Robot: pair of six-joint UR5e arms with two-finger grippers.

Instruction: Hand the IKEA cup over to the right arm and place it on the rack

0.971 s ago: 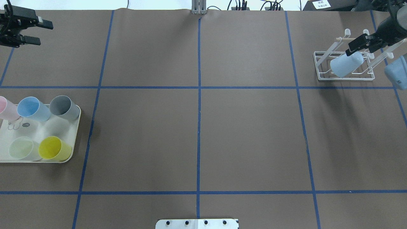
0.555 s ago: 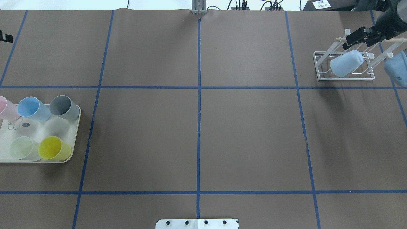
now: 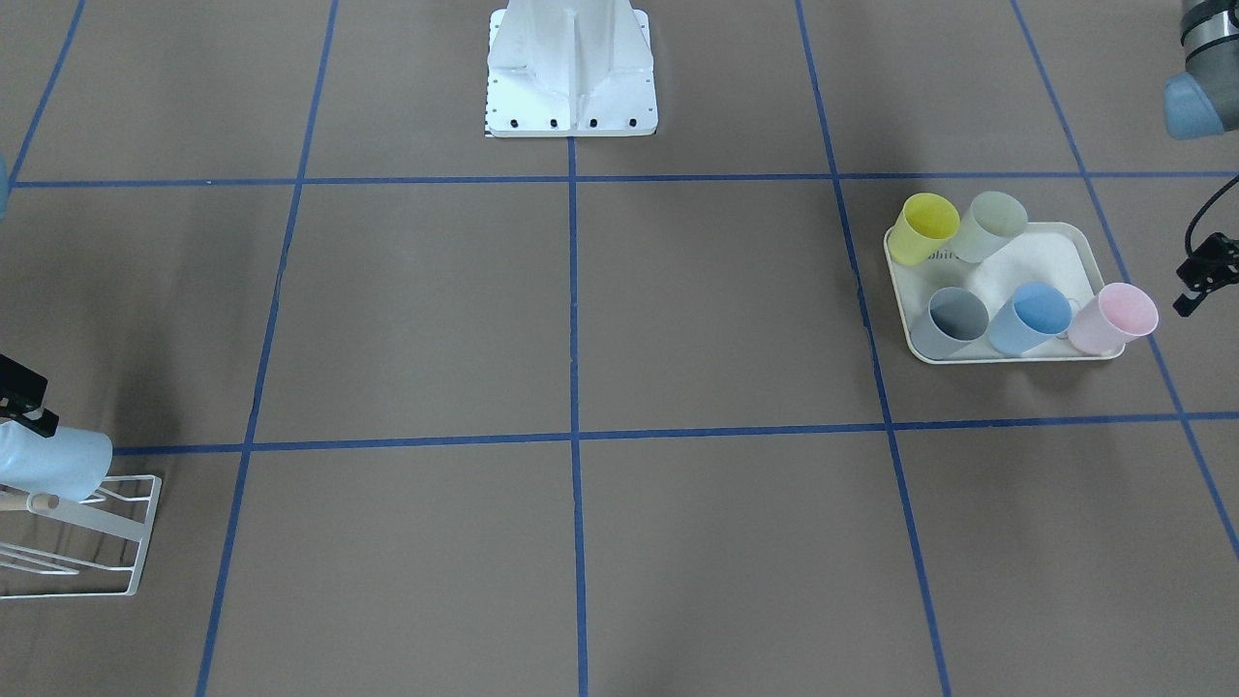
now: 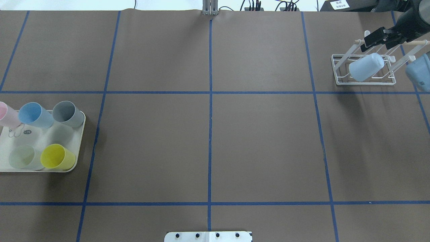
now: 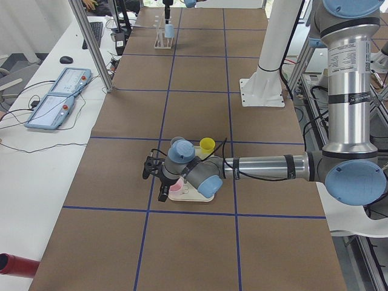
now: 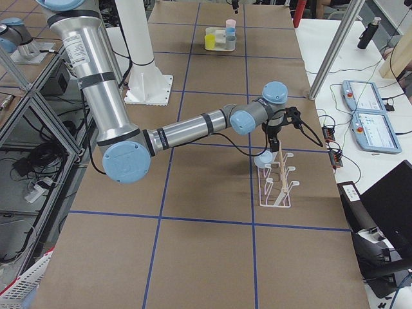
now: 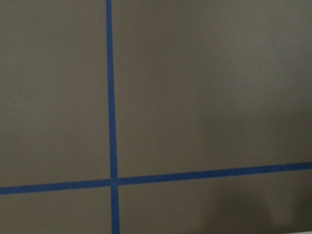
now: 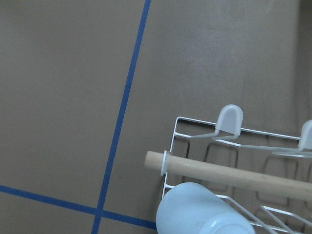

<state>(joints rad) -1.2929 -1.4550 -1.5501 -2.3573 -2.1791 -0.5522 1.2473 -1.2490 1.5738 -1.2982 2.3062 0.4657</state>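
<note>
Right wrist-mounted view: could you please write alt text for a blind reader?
A pale blue cup sits base-up on a white wire rack, just below its wooden dowel, at the frame's lower right. Blue tape lines cross the brown table.

Left tool [image 5: 154, 183], right tool [image 4: 371, 39]: jaws spread.

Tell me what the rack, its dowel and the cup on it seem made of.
The rack: probably white-coated metal wire, thin bent rods with rounded caps. The dowel: unfinished light wood, matte tan. The pale blue cup: likely plastic, smooth, slightly dull.
</note>
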